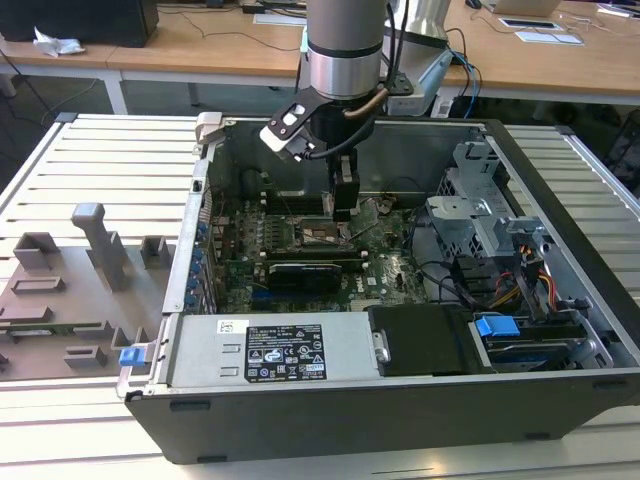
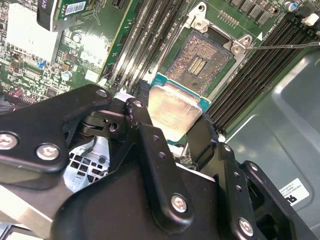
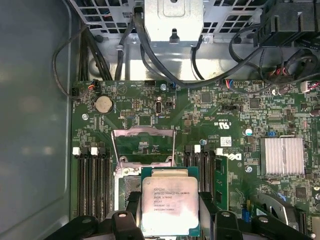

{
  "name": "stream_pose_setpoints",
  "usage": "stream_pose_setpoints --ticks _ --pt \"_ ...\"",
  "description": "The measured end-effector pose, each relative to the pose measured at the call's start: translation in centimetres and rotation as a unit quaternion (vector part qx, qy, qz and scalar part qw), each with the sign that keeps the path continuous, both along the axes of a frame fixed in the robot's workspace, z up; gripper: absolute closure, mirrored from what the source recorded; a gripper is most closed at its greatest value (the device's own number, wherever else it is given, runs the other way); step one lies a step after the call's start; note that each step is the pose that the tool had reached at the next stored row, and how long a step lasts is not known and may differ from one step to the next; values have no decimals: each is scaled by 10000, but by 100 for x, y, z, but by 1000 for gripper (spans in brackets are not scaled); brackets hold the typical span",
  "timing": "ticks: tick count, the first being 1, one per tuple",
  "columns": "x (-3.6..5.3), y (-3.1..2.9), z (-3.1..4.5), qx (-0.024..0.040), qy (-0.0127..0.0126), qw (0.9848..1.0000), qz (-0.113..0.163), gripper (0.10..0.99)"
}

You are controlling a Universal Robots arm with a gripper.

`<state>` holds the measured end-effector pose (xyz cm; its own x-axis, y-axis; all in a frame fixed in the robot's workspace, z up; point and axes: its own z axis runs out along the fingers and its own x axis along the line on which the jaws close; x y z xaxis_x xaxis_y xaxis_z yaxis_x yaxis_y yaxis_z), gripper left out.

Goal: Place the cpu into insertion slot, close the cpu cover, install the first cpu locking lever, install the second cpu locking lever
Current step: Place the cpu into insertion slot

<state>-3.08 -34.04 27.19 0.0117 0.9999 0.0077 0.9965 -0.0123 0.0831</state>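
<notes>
My gripper (image 3: 170,212) is shut on the cpu (image 3: 170,200), a square chip with a silvery top and a green edge, gripped on two opposite sides. It hangs inside the open computer case, just above the insertion slot (image 2: 197,60) and off to one side of it. The slot lies bare, its dark contact field showing inside a metal rim. The cpu cover (image 3: 143,132) stands swung open beyond the slot, with green board visible through its square opening. A thin lever rod (image 2: 282,46) sticks out beside the slot. In the exterior view the gripper (image 1: 343,205) reaches down over the motherboard (image 1: 300,255).
Long black memory slots (image 3: 92,180) flank the socket on both sides. A finned heat sink (image 3: 282,155) and black cables (image 3: 200,80) lie on the board. A grey drive cage (image 1: 480,215) and power supply (image 1: 270,350) stand in the case. A grey fixture (image 1: 70,285) sits outside it.
</notes>
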Motion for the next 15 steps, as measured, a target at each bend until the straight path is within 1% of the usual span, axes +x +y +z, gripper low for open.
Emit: stream_pose_setpoints --ticks 3,8,13,15 --pt "-11 0 -6 0 0 10000 0 545" --pt "-94 1 -31 0 0 10000 0 545" --pt "-155 1 -44 0 0 10000 0 545" --pt "-174 13 -49 0 0 10000 0 545"
